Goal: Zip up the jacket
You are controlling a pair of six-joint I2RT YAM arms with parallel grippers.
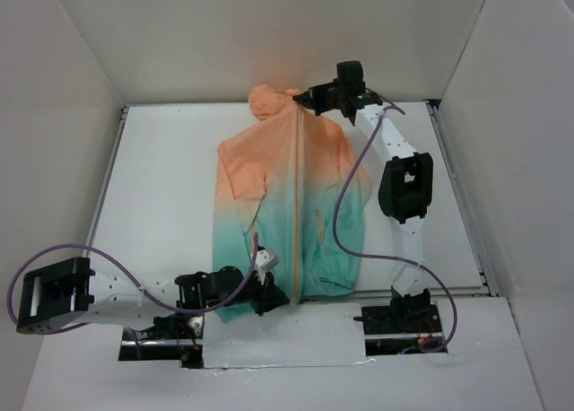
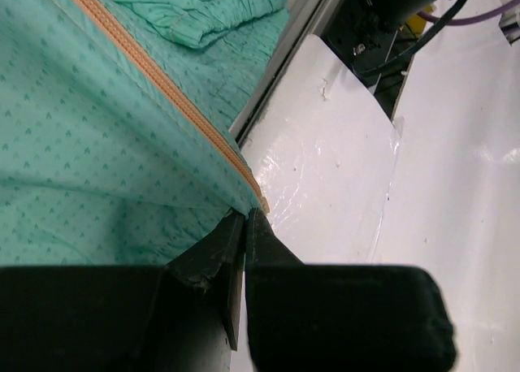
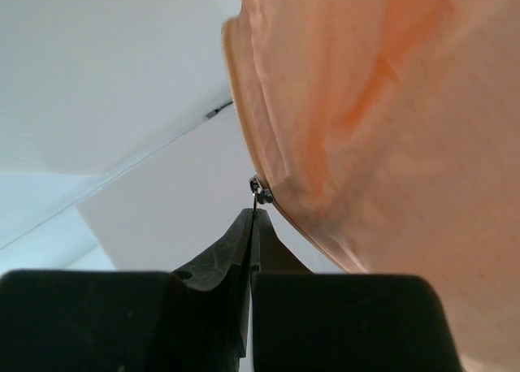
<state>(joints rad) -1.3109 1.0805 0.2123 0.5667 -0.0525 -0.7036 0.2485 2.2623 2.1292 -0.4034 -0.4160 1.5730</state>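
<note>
As the jacket (image 1: 291, 196) lies on the tabletop (image 1: 161, 187) with its front held up along the zipper, hood far and teal hem near, the left gripper (image 2: 245, 218) is clamped on the hem at the foot of the orange zipper (image 2: 154, 80). The right gripper (image 3: 253, 218), jaws pressed together, pinches the small metal pull (image 3: 259, 189) at the collar. The zip looks closed to the top, so this step seems nearly finished. Next, I judge, both need to release and lift clear without dragging fabric.

The flat white tabletop (image 1: 161, 187) carries a thin hooded jacket (image 1: 269, 169), peach-orange fading to teal, spread front up with its hood towards the far edge.
</note>
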